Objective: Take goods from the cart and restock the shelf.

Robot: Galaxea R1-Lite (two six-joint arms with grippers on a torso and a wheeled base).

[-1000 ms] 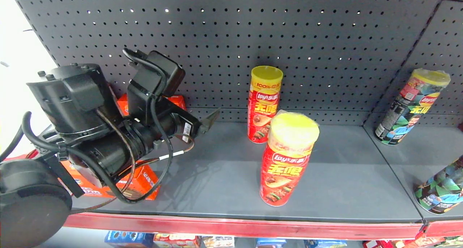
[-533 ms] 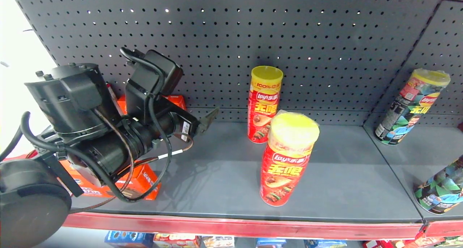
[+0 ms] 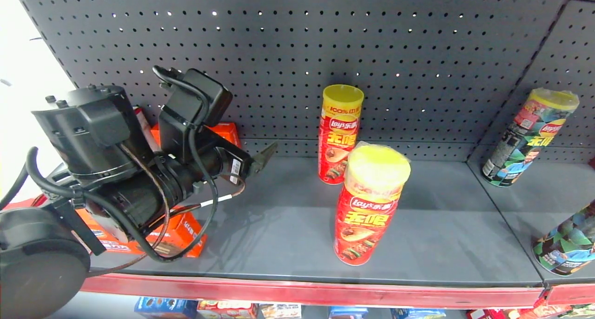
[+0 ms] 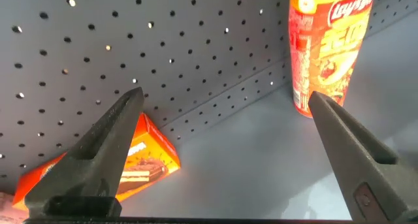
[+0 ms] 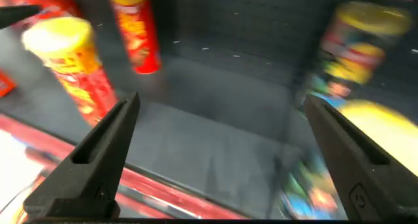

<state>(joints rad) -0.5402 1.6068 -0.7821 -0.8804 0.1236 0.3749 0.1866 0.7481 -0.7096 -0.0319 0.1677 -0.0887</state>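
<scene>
Left gripper (image 4: 223,96) and right gripper (image 5: 222,98): fingers wide apart, nothing held. A red crisp tube with yellow lid (image 3: 369,202) stands upright on the dark grey metal shelf (image 3: 279,235). I'd pull the left arm straight back, clear of the orange cardboard boxes (image 3: 183,231).

A dark grey pegboard back panel (image 3: 372,54) stands behind the left fingers (image 3: 262,155), light showing through several of its holes. Well below the fingers a red edge strip (image 3: 325,293) runs along the front, and beneath that, blue and red packets (image 3: 166,307) sit on a lower tier.
</scene>
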